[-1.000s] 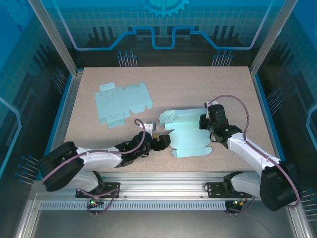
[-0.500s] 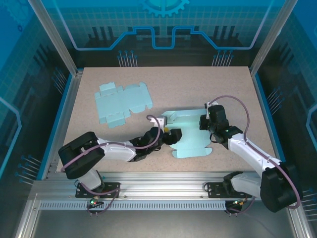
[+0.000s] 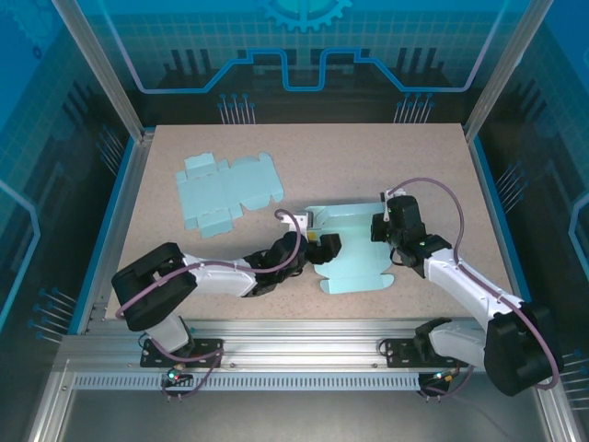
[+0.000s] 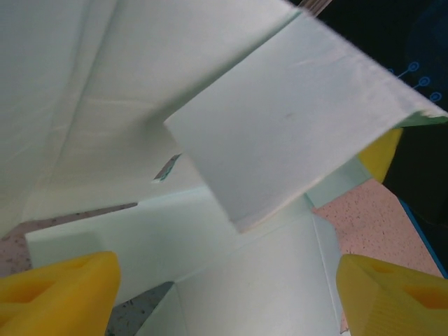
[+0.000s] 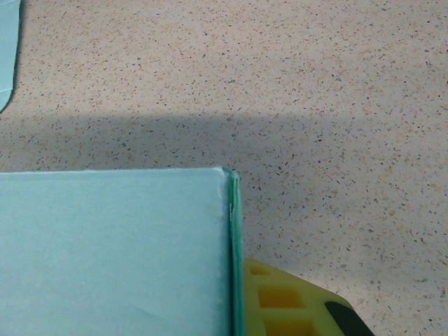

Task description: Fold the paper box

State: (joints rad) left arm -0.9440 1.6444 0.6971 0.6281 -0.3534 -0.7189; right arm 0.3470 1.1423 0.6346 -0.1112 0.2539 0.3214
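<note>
1. Left gripper (image 3: 324, 247): low over the bench (image 3: 368, 157), near-centre. Jaws spread wide, yellow fingertips (image 4: 59, 290) on either side of the box's left flaps, clamping nothing.
2. Paper box (image 3: 354, 253): pale blue, part-folded, right of the bench's centre. Base flat on the surface; a flap stands raised in the left wrist view.
3. Right gripper (image 3: 383, 230): at the box's right edge, pinched closed on an upright panel, with one yellow finger (image 5: 280, 301) flush against the panel's edge.
4. Flat blank (image 3: 225, 193): a second unfolded cut-out, toward the far-left corner, well apart from both grippers.
</note>
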